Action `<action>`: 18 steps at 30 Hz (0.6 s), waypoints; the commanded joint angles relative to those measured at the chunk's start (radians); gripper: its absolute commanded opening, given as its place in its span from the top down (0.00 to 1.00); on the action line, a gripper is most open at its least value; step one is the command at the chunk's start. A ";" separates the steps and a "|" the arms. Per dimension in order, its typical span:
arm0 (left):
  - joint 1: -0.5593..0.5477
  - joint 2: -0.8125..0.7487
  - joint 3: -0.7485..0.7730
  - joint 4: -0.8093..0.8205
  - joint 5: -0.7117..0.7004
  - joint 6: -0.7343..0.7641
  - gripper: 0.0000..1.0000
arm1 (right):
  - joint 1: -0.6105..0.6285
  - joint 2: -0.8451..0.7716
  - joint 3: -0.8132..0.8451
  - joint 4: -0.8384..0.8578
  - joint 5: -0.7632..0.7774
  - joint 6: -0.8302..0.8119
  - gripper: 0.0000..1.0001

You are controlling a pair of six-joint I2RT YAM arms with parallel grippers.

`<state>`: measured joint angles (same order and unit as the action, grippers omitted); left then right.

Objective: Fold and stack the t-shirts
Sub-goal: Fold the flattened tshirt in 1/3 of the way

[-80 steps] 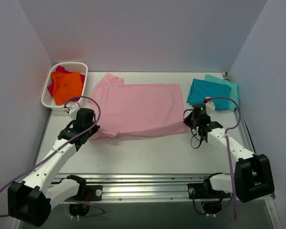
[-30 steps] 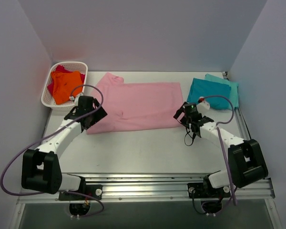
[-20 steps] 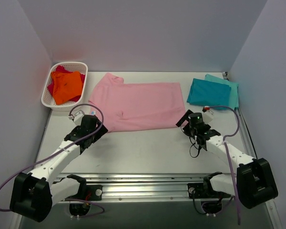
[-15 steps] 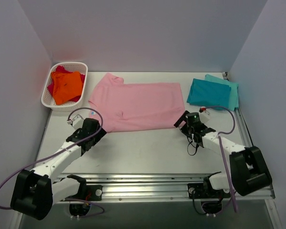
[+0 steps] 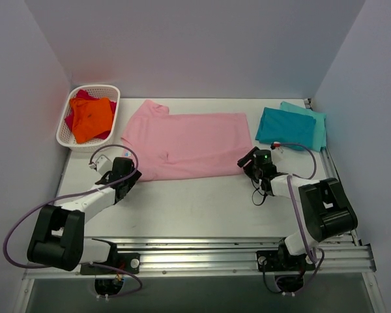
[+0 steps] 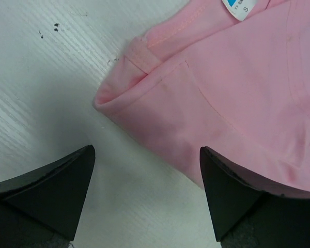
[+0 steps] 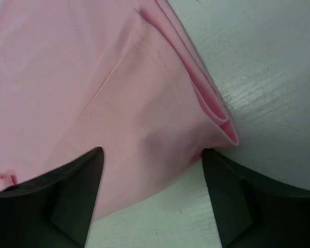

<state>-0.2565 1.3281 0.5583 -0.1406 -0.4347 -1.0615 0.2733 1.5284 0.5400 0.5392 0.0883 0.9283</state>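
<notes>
Robot lab test cell: plain pale walls [image 5: 182, 45] box in a white counter [image 5: 195, 208]; two cabled arms [image 5: 85, 202] are bolted to an aluminium rail [image 5: 202, 253] at its near edge.

left claw [image 6: 144, 175] low and reaching forward, jaws wide apart, right claw [image 7: 152, 178] likewise low, jaws parted

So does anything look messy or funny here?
Nothing is spilled or torn. The pink shirt has one sleeve poking out at its far left corner, and the lighter turquoise shirt sticks out from under the teal shirt.
</notes>
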 commanded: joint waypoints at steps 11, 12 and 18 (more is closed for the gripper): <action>0.066 0.086 -0.003 0.105 0.094 0.034 0.77 | -0.046 -0.002 -0.014 -0.180 0.028 -0.023 1.00; 0.066 0.088 -0.003 0.104 0.094 0.035 0.81 | -0.048 -0.013 -0.017 -0.183 0.031 -0.023 1.00; 0.066 0.059 -0.021 0.091 0.113 0.044 0.98 | -0.057 -0.132 -0.058 -0.272 0.077 -0.026 1.00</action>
<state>-0.1951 1.4044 0.5556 -0.0460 -0.3462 -1.0325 0.2276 1.4750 0.5060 0.3885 0.1001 0.9169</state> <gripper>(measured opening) 0.038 0.005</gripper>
